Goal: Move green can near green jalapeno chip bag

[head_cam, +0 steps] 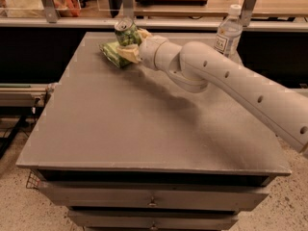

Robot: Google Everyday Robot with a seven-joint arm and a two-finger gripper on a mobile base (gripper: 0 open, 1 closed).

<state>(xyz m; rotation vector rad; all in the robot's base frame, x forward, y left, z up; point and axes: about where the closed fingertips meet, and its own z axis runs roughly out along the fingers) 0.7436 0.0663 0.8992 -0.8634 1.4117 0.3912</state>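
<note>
**Over the green jalapeno chip bag, green can being released**

At the table's far left, the bag is seen lying flat. The can is being released, tilted, by the end effector just above it, presumably for setting down close by.

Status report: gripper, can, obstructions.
Gripper at far edge of table, opening to release small green aluminium drink can, tilted. Crinkled light green foil chip bag right beside it. Clear plastic water bottle far right, not in the way.
</note>
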